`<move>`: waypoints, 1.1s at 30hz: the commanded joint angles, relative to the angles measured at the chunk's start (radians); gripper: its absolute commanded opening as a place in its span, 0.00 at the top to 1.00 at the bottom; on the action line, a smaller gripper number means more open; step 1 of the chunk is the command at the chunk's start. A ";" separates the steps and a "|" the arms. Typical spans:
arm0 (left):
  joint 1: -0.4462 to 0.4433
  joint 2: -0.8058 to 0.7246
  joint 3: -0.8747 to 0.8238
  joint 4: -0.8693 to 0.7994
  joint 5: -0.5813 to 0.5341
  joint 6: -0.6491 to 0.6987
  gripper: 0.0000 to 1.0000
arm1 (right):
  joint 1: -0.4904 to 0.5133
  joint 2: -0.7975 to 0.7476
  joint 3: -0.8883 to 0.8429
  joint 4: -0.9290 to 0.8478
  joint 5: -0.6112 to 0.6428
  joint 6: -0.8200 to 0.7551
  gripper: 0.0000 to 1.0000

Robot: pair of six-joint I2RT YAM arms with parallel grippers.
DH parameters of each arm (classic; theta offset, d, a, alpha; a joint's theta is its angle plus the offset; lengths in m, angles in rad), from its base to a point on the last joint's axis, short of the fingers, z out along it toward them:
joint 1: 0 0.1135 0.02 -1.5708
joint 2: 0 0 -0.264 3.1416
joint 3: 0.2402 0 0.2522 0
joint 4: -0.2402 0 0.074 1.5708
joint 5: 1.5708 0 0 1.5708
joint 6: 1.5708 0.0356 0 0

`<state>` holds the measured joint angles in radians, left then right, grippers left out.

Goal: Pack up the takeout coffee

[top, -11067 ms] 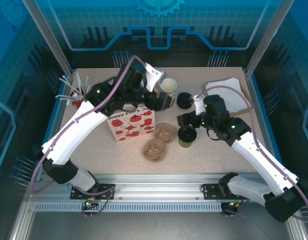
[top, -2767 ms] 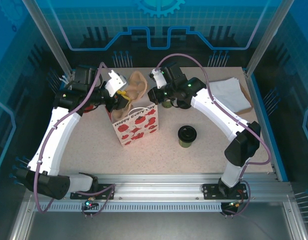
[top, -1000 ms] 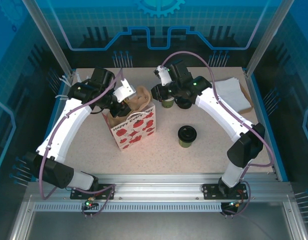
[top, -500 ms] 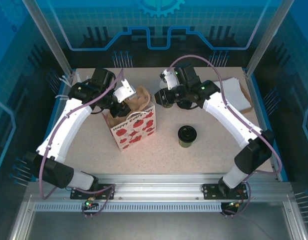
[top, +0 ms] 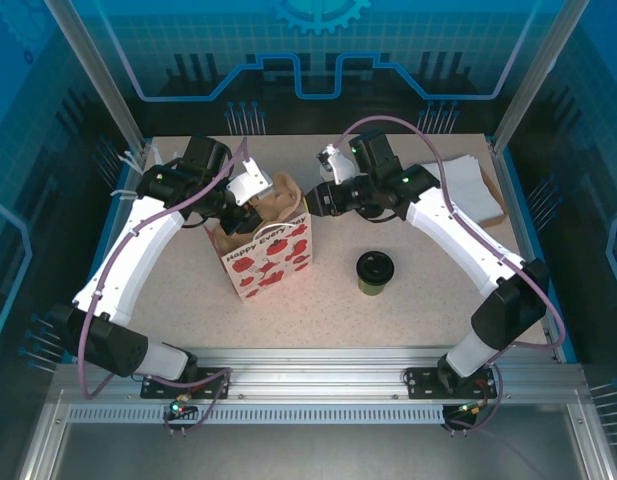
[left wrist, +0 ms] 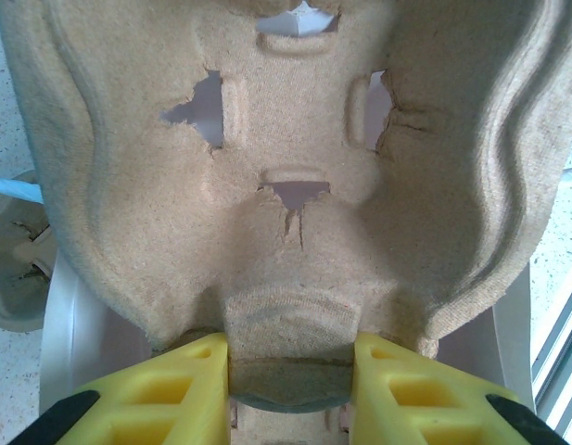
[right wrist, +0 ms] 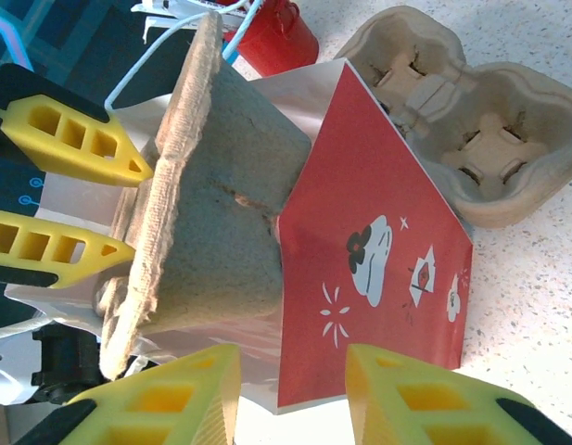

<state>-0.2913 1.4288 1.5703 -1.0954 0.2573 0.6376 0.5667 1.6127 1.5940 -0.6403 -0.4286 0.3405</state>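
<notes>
Takeout coffee cup (top: pixel 375 272), small green paper with a round black plastic lid, stands alone right of the middle of the tabletop (top: pixel 438 310), towards its front edge and well apart from both arms. Left gripper (left wrist: pixel 290 345) is clamped on the middle bridge of a tan moulded-pulp cup carrier (left wrist: pixel 286 167), which lies level in the mouth of the white paper bag with red print (top: pixel 270 252). Over on the other side, the right gripper (right wrist: pixel 293 354) hangs with its fingers partly open at the bag's top edge, gripping nothing.
</notes>
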 commanded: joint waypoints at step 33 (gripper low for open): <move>-0.012 -0.048 -0.008 -0.067 -0.042 -0.008 0.67 | -0.004 0.049 0.000 0.011 0.067 0.026 0.81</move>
<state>-0.2924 1.3994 1.5696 -1.1217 0.2268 0.6346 0.5667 1.6478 1.5894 -0.6041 -0.3965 0.3599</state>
